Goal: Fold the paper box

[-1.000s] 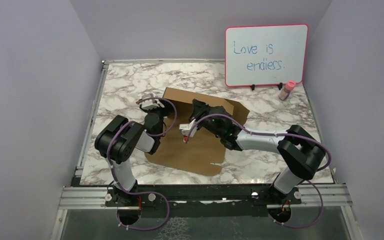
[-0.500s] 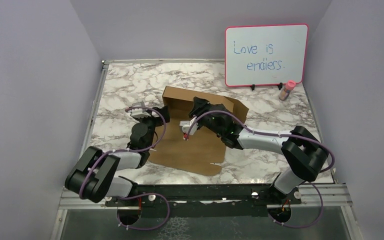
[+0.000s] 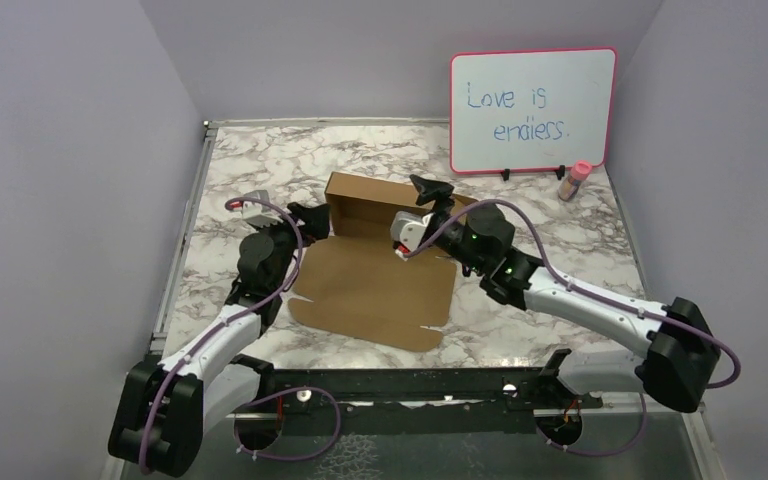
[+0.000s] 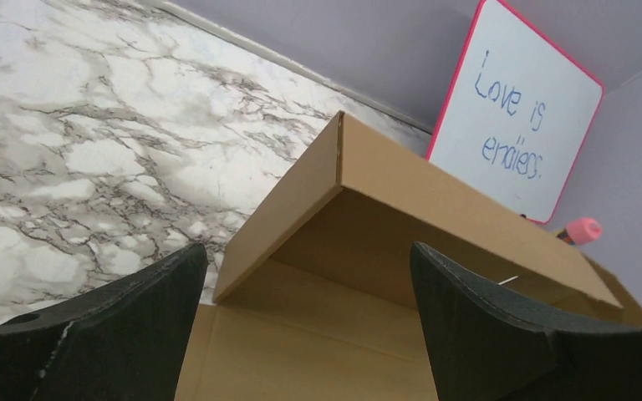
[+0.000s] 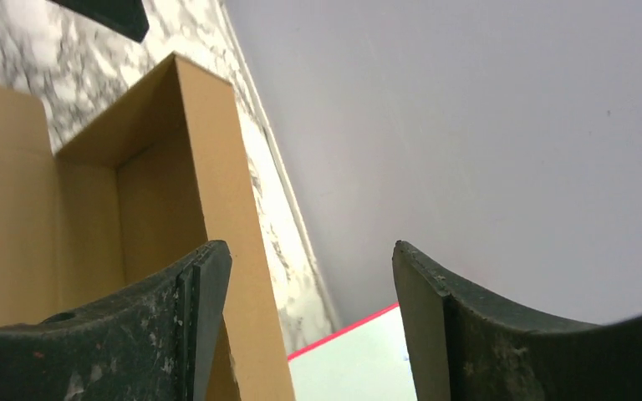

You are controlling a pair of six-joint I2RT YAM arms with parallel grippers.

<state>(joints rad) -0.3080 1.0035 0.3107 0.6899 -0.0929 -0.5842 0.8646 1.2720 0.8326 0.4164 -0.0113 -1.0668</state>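
Note:
The paper box [image 3: 375,285] is brown cardboard lying mid-table, its flat panel toward me and its far walls [image 3: 358,192] standing up. My left gripper [image 3: 312,217] hovers open at the box's left rear corner, touching nothing. In the left wrist view the raised corner of the box [image 4: 359,192] shows between its spread fingers [image 4: 109,326]. My right gripper [image 3: 432,192] is open above the box's back right part, tilted upward. The right wrist view has the upright box wall [image 5: 217,209] beside its left finger [image 5: 142,334], and nothing is held.
A pink-framed whiteboard [image 3: 532,110] stands at the back right with a small pink-capped bottle [image 3: 573,180] beside it. Grey walls close in the marble table [image 3: 250,160] on three sides. A metal rail [image 3: 410,385] runs along the near edge.
The right gripper has opened and lifted from the middle of the box toward its back right. The left arm has drawn back leftward off the box, opening wider.

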